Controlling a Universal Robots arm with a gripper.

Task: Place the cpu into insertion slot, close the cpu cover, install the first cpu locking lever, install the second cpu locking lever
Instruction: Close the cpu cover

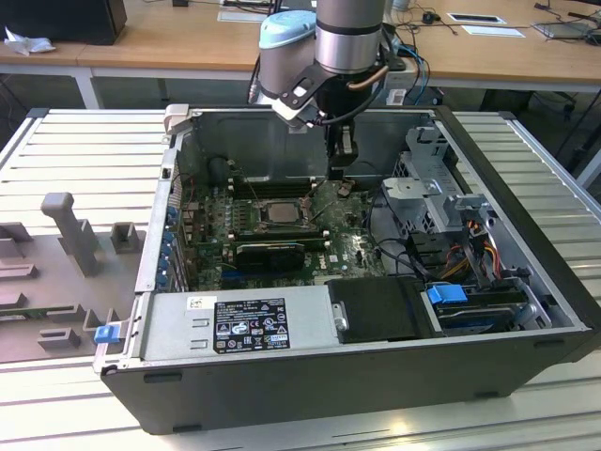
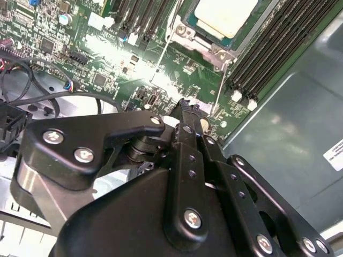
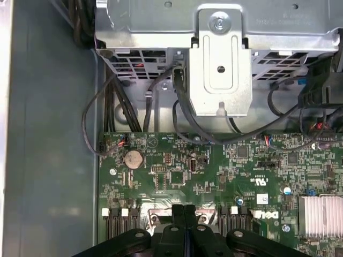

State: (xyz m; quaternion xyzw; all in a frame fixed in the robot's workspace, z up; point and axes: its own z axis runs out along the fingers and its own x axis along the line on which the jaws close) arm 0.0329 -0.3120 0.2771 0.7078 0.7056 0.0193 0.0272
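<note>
Both fingers (image 2: 187, 128) of the hand (image 3: 183, 210) are pressed together with nothing between them that I can see. The hand is low inside the case (image 1: 376, 385), its tips just above the board (image 3: 214, 176). Just beyond the fingertips the cpu (image 2: 224, 15) sits in the slot (image 1: 255, 214), pale top up. The cover (image 2: 206, 45) looks to be lying down over its edges, though from this angle I would not swear it is fully flat. Two thin wire levers (image 2: 221, 80) run out from the slot's corners toward the hand. The nearer one passes close beside the fingertips, and I cannot tell whether they touch.

The cpu is light and stiff but delicate underneath, I'd judge, so it is best held by its edges and never forced. The cover is thin hinged plate and should swing easily. The levers look like springy steel, narrow and slippery. I would press them near the free end, where the leverage is best.
</note>
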